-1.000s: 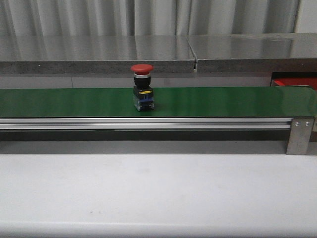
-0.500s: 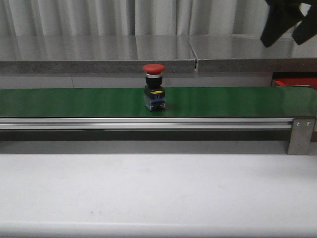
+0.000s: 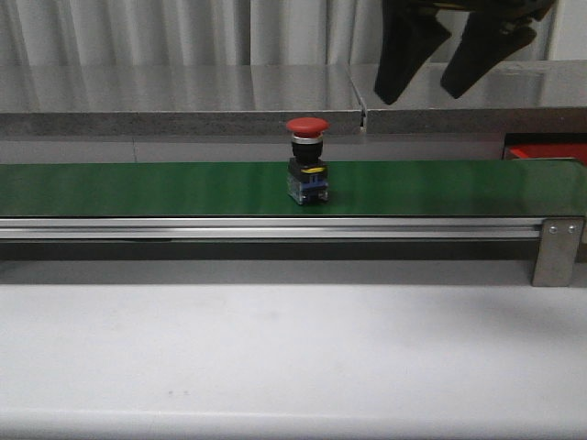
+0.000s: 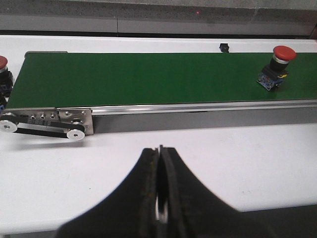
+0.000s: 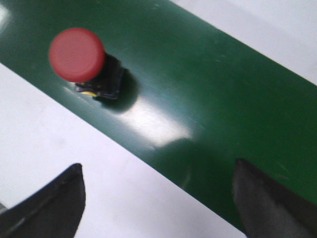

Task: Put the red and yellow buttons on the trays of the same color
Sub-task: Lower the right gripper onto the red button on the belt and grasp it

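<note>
Belt carried button rightward —

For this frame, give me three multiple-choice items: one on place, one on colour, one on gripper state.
1. Where does the button stand?
A. on the green belt
B. on the red tray
C. in the right gripper

2. What colour is the button's cap?
A. yellow
B. red
C. green

3. How are the grippers?
A. both open
B. both shut
C. right open, left gripper shut

Answers: 1 A, it stands upright on the belt near the middle; 2 B, the cap is red in all three views; 3 C, the right fingers are spread above the belt, the left pressed together.
</note>
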Action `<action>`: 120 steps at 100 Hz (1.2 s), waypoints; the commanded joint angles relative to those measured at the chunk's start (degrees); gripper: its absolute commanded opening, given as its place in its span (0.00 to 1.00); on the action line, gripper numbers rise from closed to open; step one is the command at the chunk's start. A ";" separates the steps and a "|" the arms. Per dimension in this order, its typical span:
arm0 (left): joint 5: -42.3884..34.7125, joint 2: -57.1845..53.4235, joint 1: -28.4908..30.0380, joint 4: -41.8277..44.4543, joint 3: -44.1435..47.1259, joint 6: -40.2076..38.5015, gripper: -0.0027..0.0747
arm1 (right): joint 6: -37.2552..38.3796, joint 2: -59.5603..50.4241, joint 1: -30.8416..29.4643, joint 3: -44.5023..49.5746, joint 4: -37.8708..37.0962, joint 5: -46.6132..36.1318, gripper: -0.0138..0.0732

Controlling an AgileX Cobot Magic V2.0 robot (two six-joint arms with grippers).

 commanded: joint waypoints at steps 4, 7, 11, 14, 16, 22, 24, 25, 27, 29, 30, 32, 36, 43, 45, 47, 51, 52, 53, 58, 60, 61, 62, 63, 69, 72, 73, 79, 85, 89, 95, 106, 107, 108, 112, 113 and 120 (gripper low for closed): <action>-4.14 0.57 -0.35 -0.82 -1.35 -0.10 0.01 | -0.11 0.20 2.05 -4.52 0.51 0.97 0.85; -4.14 0.57 -0.35 -0.82 -1.35 -0.10 0.01 | -0.11 1.05 2.54 -5.19 0.51 1.42 0.85; -4.14 0.57 -0.35 -0.82 -1.35 -0.10 0.01 | -0.11 1.98 3.21 -6.25 0.55 2.07 0.85; -4.14 0.57 -0.35 -0.82 -1.35 -0.10 0.01 | -0.11 2.89 3.66 -7.02 0.55 2.44 0.85; -4.14 0.57 -0.35 -0.82 -1.35 -0.10 0.01 | -0.05 3.43 3.94 -7.56 0.64 2.67 0.85; -4.14 0.57 -0.35 -0.82 -1.35 -0.10 0.01 | -0.05 4.76 4.70 -9.04 1.11 3.24 0.85; -4.14 0.57 -0.35 -0.82 -1.35 -0.10 0.01 | -0.05 5.29 4.84 -9.34 1.40 3.31 0.85; -4.14 0.57 -0.35 -0.82 -1.35 -0.10 0.01 | -0.05 5.44 4.85 -9.63 1.56 3.31 0.85; -4.14 0.57 -0.35 -0.82 -1.35 -0.10 0.01 | -0.05 5.88 5.04 -10.04 1.65 3.31 0.85; -4.14 0.57 -0.35 -0.82 -1.35 -0.10 0.01 | -0.05 6.43 5.15 -10.45 1.78 3.31 0.85; -4.14 0.57 -0.35 -0.82 -1.35 -0.10 0.01 | -0.05 6.68 5.23 -10.60 1.78 3.38 0.85; -4.14 0.57 -0.35 -0.82 -1.35 -0.10 0.01 | 0.06 7.05 5.23 -10.98 1.83 3.45 0.85; -4.14 0.57 -0.35 -0.82 -1.35 -0.10 0.01 | 0.41 8.02 5.28 -11.74 1.82 3.45 0.85; -4.14 0.57 -0.35 -0.82 -1.35 -0.10 0.01 | 0.96 9.50 5.28 -12.68 1.82 2.93 0.85; -4.14 0.57 -0.35 -0.82 -1.35 -0.10 0.01 | 1.02 9.86 5.28 -12.75 1.82 2.76 0.85; -4.14 0.57 -0.35 -0.82 -1.35 -0.10 0.01 | 1.14 10.12 5.28 -12.82 1.82 2.37 0.85; -4.14 0.57 -0.35 -0.82 -1.35 -0.10 0.01 | 1.64 10.55 5.28 -12.82 1.82 1.34 0.85; -4.14 0.57 -0.35 -0.82 -1.35 -0.10 0.01 | 1.78 10.61 5.28 -12.82 1.82 1.19 0.85; -4.14 0.57 -0.35 -0.82 -1.35 -0.10 0.01 | 1.91 10.70 5.28 -12.82 1.82 0.88 0.85; -4.14 0.57 -0.35 -0.82 -1.35 -0.10 0.01 | 2.81 11.28 5.28 -12.82 1.82 -0.16 0.85; -4.14 0.57 -0.35 -0.82 -1.35 -0.10 0.01 | 3.08 11.47 5.28 -12.82 1.68 -0.57 0.85; -4.14 0.57 -0.35 -0.82 -1.35 -0.10 0.01 | 3.08 11.61 5.28 -12.82 1.67 -0.72 0.85; -4.14 0.57 -0.35 -0.82 -1.35 -0.10 0.01 | 3.24 11.68 5.28 -12.82 1.59 -1.11 0.85; -4.14 0.57 -0.35 -0.82 -1.35 -0.10 0.01 | 3.25 11.82 5.28 -12.82 1.51 -1.27 0.85; -4.14 0.57 -0.35 -0.82 -1.35 -0.10 0.01 | 3.39 12.34 5.28 -12.82 1.38 -2.54 0.81; -4.14 0.57 -0.35 -0.82 -1.35 -0.10 0.01 | 3.39 12.53 5.28 -12.82 1.38 -3.09 0.78; -4.14 0.57 -0.35 -0.82 -1.35 -0.10 0.01 | 3.39 12.64 5.28 -12.82 1.38 -3.21 0.76; -4.14 0.57 -0.35 -0.82 -1.35 -0.10 0.01 | 3.39 12.94 5.28 -12.82 1.38 -4.18 0.65; -4.14 0.57 -0.35 -0.82 -1.35 -0.10 0.01 | 3.39 13.09 5.28 -12.82 1.38 -4.61 0.52; -4.14 0.57 -0.35 -0.82 -1.35 -0.10 0.01 | 3.39 13.09 5.28 -12.82 1.38 -4.61 0.44; -4.14 0.57 -0.35 -0.82 -1.35 -0.10 0.01 | 3.39 13.09 5.28 -12.82 1.38 -4.61 0.35; -4.14 0.57 -0.35 -0.82 -1.35 -0.10 0.01 | 3.39 13.09 5.28 -12.82 1.38 -4.78 0.30; -4.14 0.57 -0.35 -0.82 -1.35 -0.10 0.01 | 3.39 13.09 5.28 -12.82 1.38 -4.78 0.29; -4.14 0.57 -0.35 -0.82 -1.35 -0.10 0.01 | 3.39 13.04 5.28 -12.82 1.38 -4.78 0.29; -4.14 0.57 -0.35 -0.82 -1.35 -0.10 0.01 | 3.39 12.83 5.28 -12.82 1.38 -4.78 0.29; -4.14 0.57 -0.35 -0.82 -1.35 -0.10 0.01 | 3.39 12.78 5.28 -12.82 1.38 -4.71 0.29; -4.14 0.57 -0.35 -0.82 -1.35 -0.10 0.01 | 3.39 12.02 5.17 -12.82 1.38 -4.65 0.29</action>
